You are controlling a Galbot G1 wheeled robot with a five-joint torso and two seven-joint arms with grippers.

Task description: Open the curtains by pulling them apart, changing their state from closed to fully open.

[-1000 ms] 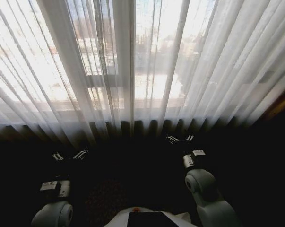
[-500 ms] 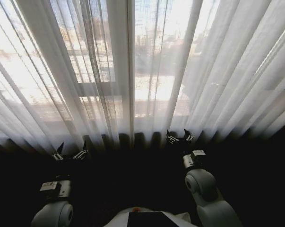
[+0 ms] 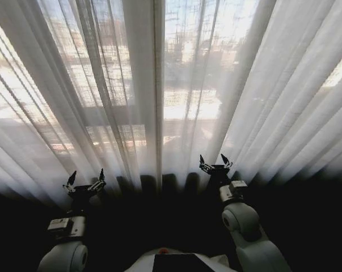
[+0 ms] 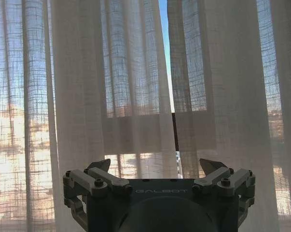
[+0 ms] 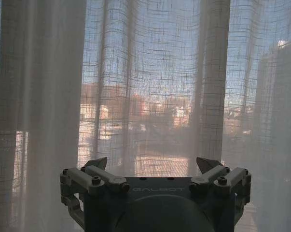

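The curtains (image 3: 159,85) hang closed across the window as sheer white pleated panels with daylight coming through. In the left wrist view the curtains (image 4: 135,96) show a thin slit where two panels meet. My left gripper (image 3: 85,180) is open, low at the left, its fingers in front of the fabric. My right gripper (image 3: 215,162) is open too, right of centre, its fingertips in front of the fabric. Both wrist views show open fingers, the left gripper (image 4: 155,166) and the right gripper (image 5: 152,163), with nothing between them and the curtains (image 5: 150,87) close ahead.
A black window frame bar (image 4: 174,130) shows through the slit between panels. Buildings show dimly beyond the glass. The floor below the hem (image 3: 159,226) is dark.
The head view has closed in on the curtains, which now reach lower and fill more of it. Both grippers now stand against the lit fabric instead of the dark floor.
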